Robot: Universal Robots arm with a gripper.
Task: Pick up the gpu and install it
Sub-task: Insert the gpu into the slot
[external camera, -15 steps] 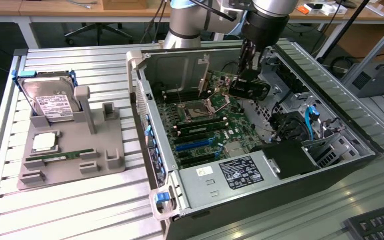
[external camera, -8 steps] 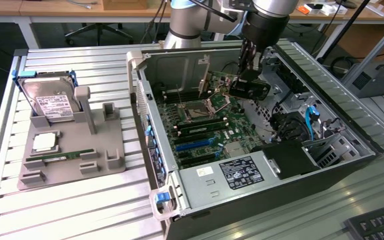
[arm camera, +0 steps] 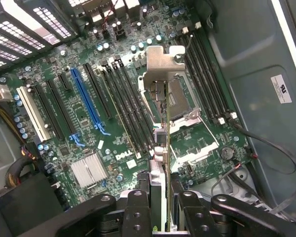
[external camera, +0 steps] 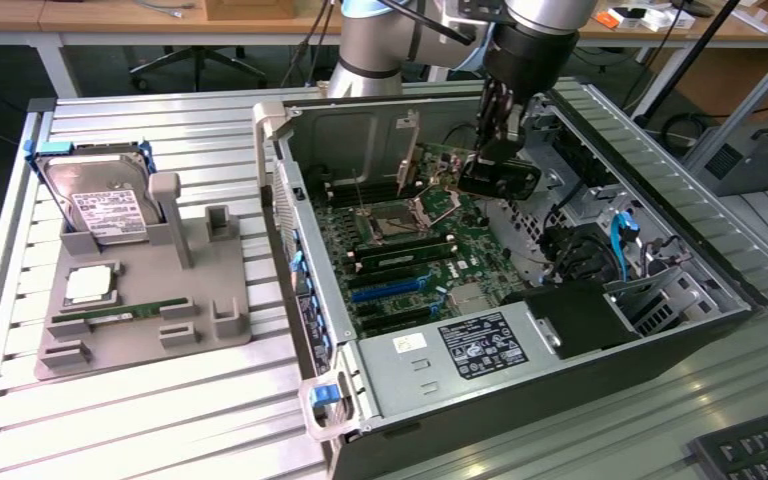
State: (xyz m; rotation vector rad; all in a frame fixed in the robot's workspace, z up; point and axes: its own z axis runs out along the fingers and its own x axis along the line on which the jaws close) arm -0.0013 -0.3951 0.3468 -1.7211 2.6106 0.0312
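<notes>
Exterior view. Case (external camera: 344,125) lies open on the counter (external camera: 157,420). Claw (external camera: 494,150) reaches down into the case, partly closed and clamped on the gpu (external camera: 498,180). The gpu hangs clear above the board (external camera: 411,250), not seated. Blue slot (external camera: 391,285) sits well apart from the card, toward the nearer end of the case. Hard drive (external camera: 97,205) stands in a grey fixture outside the case, untouched.

Wrist view. Claw (arm camera: 160,197) grips the gpu (arm camera: 158,79) edge-on. One finger (arm camera: 137,207) is on each face, and the silver bracket is at the card's far end. The card runs at an angle to the slots and is offset from the blue slot (arm camera: 86,101), over the memory and socket area.

Judgement on the step in hand:
- Card is in transit, with lateral alignment to the blue slot (likely target) not yet reached.
- Keep the card upright, and turn its long edge parallel to the blue slot.
- Keep height over the sockets and latches while shifting sideways.
- Line the bracket up with the case's rear opening.
- Watch the loose cables at the case wall.
- The grip looks narrow, so twist under load is the risk.
</notes>
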